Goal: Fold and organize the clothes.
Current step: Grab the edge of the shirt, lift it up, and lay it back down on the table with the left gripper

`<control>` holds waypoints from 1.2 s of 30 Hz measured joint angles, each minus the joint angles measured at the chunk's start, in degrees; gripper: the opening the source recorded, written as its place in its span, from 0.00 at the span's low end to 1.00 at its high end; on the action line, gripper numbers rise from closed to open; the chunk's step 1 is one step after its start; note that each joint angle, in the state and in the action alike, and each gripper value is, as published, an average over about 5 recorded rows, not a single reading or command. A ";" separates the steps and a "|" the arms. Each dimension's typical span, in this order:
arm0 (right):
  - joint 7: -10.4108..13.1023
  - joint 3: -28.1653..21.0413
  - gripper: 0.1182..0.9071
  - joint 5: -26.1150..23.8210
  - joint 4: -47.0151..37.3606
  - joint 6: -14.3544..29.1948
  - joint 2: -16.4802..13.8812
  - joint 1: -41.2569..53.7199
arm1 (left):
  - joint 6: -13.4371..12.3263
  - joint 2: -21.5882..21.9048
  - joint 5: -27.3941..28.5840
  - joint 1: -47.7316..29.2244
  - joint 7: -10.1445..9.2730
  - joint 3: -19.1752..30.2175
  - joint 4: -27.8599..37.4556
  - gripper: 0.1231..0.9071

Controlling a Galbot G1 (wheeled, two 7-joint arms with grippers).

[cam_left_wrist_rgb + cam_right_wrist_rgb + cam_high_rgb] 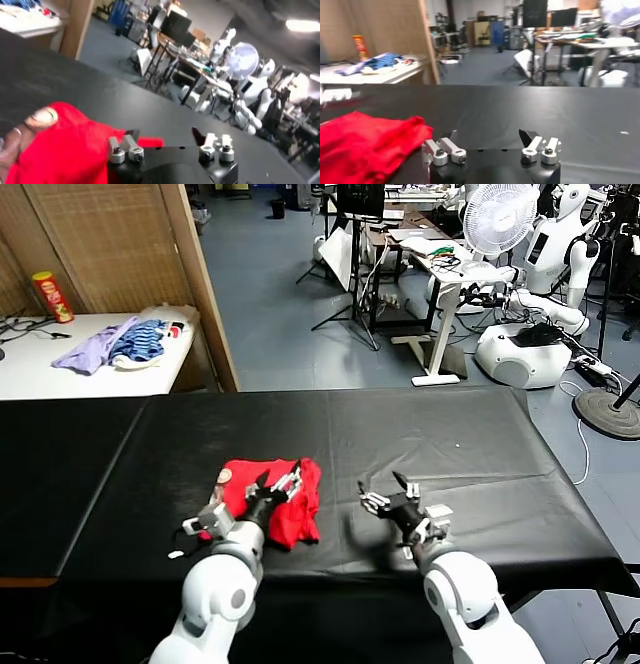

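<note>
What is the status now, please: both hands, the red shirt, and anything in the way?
Left hand open over the red shirt. Right hand open, beside it on the black table. Shirt bunched, not neat. Nothing in the way.

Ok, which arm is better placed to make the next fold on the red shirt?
Left, probably. The left gripper hangs open right over the bunched red T-shirt, while the right gripper, also open, sits beside it over bare black table.

Even indoor light is filling the room, leaving the black tabletop (400,444) with a sheen on the right and a dark shadow by the right gripper. In the left wrist view a ceiling lamp (302,25) is glaring at the upper edge, and the far room is smearing into blur. The right wrist view is holding the near ground sharper while its background is softening.
</note>
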 joint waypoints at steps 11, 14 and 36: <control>1.11 -12.70 0.86 -3.57 -7.93 -0.65 3.17 9.67 | -3.47 5.31 8.84 2.90 4.05 -6.84 2.99 0.86; 1.46 -14.43 0.86 -8.75 -10.13 -1.80 3.68 10.39 | -3.93 5.61 9.28 3.37 4.72 -8.36 4.74 0.86; 5.17 -6.07 0.86 0.22 -5.87 4.94 2.60 7.41 | -1.59 4.16 -12.95 3.86 7.48 -14.89 10.45 0.86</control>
